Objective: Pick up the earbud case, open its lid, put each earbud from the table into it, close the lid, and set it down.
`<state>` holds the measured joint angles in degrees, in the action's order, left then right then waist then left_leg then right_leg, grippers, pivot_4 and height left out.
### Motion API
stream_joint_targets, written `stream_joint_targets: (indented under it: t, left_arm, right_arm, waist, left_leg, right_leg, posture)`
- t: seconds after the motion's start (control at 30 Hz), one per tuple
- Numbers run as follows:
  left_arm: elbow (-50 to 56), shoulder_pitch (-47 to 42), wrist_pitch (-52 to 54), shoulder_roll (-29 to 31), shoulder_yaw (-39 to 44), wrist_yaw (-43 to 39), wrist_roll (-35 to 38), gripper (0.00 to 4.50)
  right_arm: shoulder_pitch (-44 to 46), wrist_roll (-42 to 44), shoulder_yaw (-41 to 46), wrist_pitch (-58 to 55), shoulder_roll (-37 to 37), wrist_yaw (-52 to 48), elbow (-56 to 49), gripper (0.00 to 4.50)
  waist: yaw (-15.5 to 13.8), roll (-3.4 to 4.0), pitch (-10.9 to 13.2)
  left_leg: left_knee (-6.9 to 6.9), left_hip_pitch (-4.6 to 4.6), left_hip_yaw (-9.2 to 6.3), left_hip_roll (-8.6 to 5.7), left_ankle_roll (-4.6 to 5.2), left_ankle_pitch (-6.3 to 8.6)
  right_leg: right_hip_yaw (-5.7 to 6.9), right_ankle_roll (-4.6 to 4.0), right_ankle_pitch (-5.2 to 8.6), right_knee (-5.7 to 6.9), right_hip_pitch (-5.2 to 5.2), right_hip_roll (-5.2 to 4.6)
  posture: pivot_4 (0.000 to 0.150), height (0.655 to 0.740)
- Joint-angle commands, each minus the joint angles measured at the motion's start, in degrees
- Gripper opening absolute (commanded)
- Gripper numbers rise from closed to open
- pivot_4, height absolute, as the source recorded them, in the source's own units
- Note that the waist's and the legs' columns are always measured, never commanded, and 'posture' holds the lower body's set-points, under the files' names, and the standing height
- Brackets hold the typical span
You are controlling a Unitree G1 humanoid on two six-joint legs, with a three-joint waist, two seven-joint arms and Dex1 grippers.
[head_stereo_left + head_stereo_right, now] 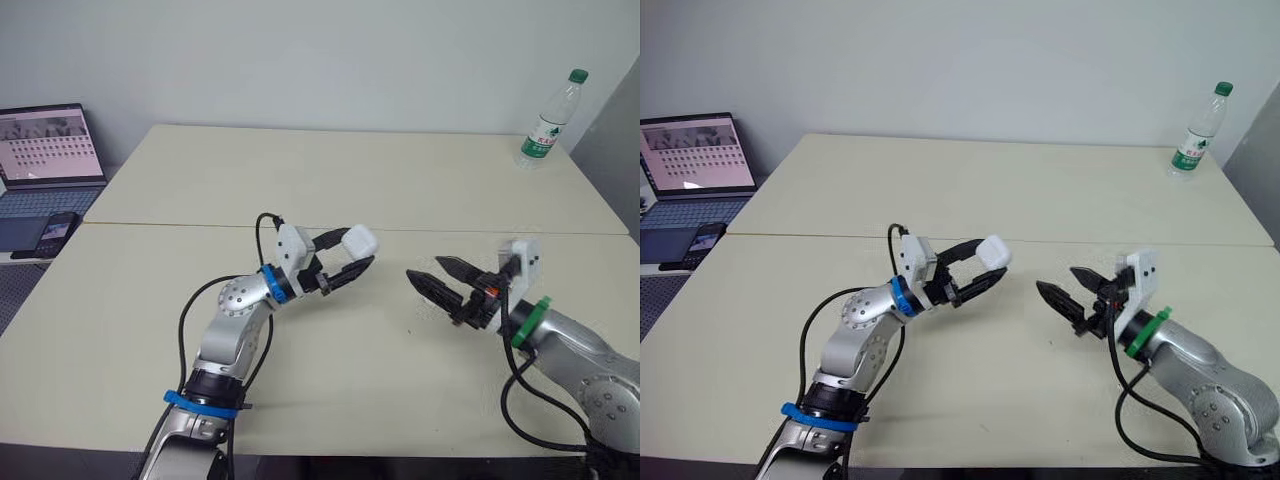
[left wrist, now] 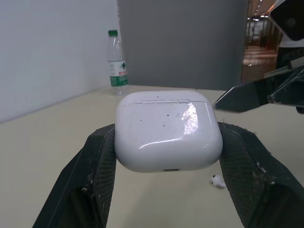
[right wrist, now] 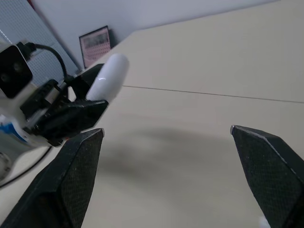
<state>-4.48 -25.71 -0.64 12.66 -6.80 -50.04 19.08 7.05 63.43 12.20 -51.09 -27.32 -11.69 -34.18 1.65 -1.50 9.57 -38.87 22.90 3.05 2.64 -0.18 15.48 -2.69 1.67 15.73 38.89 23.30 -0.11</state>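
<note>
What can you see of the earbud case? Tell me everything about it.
The earbud case is a rounded, glossy white shell, plastic by its look, with dark specks. A thin seam marks the lid, which is shut; a small dark slot sits on the edge away from the lid. The left tool clamps its two sides between black fingers, holding it above the table. Nothing else touches it.

I see glossy white earbud case (image 2: 168, 130), lid closed, held off the table (image 1: 300, 190) in left gripper (image 1: 356, 255), small white earbud (image 2: 217, 181) lying on table beneath
</note>
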Motion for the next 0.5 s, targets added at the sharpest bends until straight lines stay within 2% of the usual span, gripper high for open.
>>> stream_joint_targets:
  t: [0.03,0.1,0.23,0.47,0.5]
  left_arm:
    - [0.6,-1.6,-2.0,-1.2,-0.8,-2.0,0.9,2.77]
    - [0.5,-1.6,-2.7,-1.7,-1.4,-2.8,0.7,2.77]
    - [0.2,-1.8,-2.6,-2.9,-1.8,-3.4,1.0,2.77]
    - [0.1,-1.4,-2.9,-3.3,-1.8,-3.9,0.6,2.77]
    - [0.1,-1.3,-3.0,-3.3,-1.7,-3.9,0.6,2.77]
  right_arm:
    - [2.2,15.8,0.7,-2.0,1.4,10.3,-1.0,4.50]
    - [3.0,22.5,0.2,-0.6,2.5,16.1,-0.6,4.50]
    - [4.6,29.8,-1.8,3.4,5.4,24.8,0.3,4.50]
    - [5.8,31.5,-5.2,5.5,4.7,28.2,1.0,4.50]
    - [5.8,31.6,-5.4,5.7,4.4,28.2,1.1,4.32]
  waist:
    - [0.0,0.00,0.0]
    - [0.0,0.00,0.0]
    - [0.0,0.00,0.0]
    - [0.1,0.00,0.0]
    - [0.1,0.00,0.0]
  left_leg:
    - [0.00,0.00,0.01,0.00,0.00,0.00]
    - [0.01,0.03,0.04,-0.02,0.00,0.01]
    - [0.02,0.07,0.00,-0.02,0.01,0.01]
    - [0.02,0.06,-0.03,-0.01,0.01,0.01]
    - [0.02,0.07,-0.04,-0.01,0.01,0.01]
  right_leg:
    - [0.00,0.00,0.00,-0.02,0.00,0.00]
    - [0.00,0.01,0.00,-0.05,0.00,-0.01]
    - [0.00,0.02,0.01,-0.09,0.00,-0.02]
    - [0.00,0.16,0.09,-0.07,0.00,-0.02]
    - [0.00,0.16,0.09,-0.08,0.00,-0.02]
  posture:
    - [0.150,0.7362]
    - [0.150,0.7362]
    - [0.150,0.7362]
    - [0.150,0.7362]
    - [0.150,0.7362]
